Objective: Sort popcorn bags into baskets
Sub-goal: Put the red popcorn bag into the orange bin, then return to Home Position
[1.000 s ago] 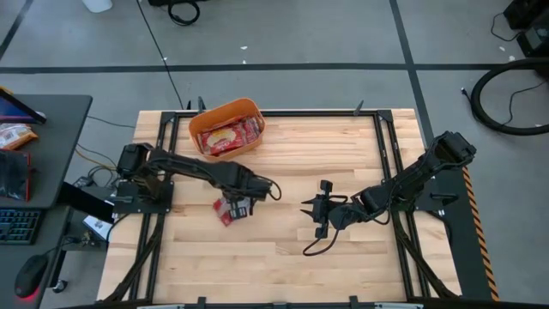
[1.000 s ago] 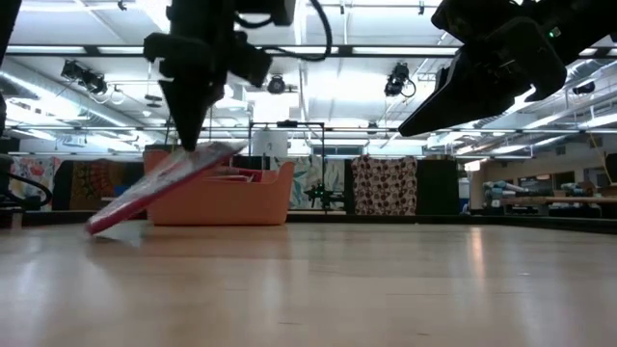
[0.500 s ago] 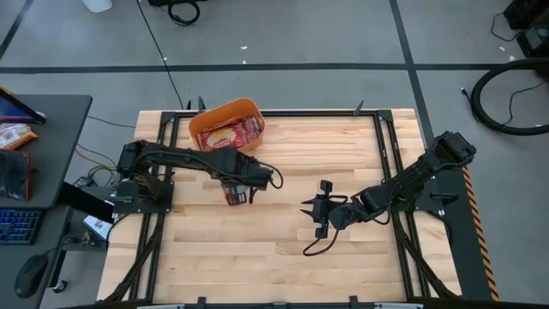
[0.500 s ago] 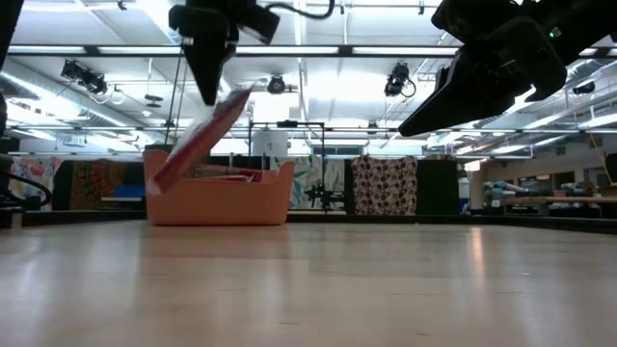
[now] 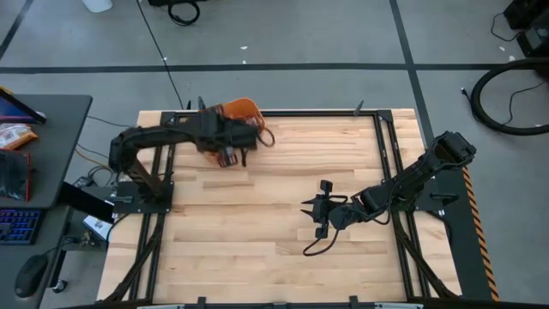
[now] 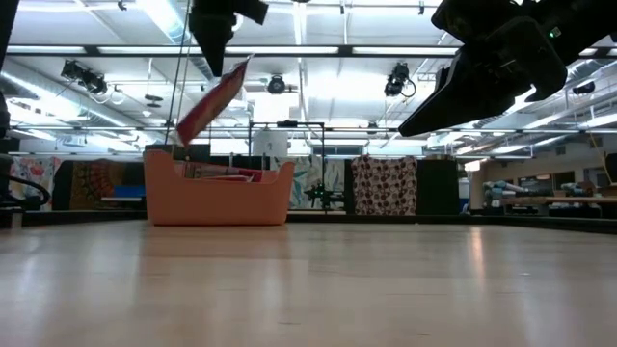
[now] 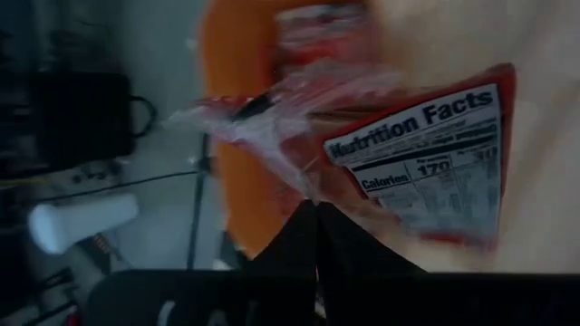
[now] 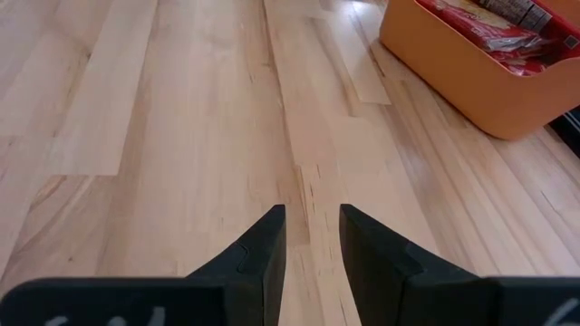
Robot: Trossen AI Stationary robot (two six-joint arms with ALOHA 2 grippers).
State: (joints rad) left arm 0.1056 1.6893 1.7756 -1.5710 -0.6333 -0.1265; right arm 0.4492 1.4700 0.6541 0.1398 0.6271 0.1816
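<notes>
My left gripper (image 6: 220, 63) is shut on a red popcorn bag (image 6: 210, 104) and holds it in the air above the orange basket (image 6: 218, 193). In the left wrist view the bag (image 7: 426, 163) shows its white nutrition label, with the basket (image 7: 237, 136) beyond it. The basket (image 5: 244, 108) stands at the table's far left, and more red bags (image 8: 494, 32) lie inside it. Near the table's middle my right gripper (image 5: 319, 211) hangs open over bare wood with nothing between its fingers (image 8: 263, 249). My left gripper pinches the bag's edge (image 7: 313, 192) between its two shut fingers, coming from above and slanting down. The bag is lifted clear. It hangs tilted below the fingers, its lower end (image 6: 188, 130) just above the basket's rim.
The wooden tabletop (image 5: 283, 249) lies bare around the right gripper and along the near side. A dark metal frame (image 5: 390, 154) runs along the table's edges. A desk with a keyboard (image 5: 17, 225) stands off the table's left.
My left gripper has risen and gone toward the table's far edge, to the basket, tipping more level as it went. The bag, whose lower end rested on the table a second ago, is now lifted clear and hangs over the basket.
</notes>
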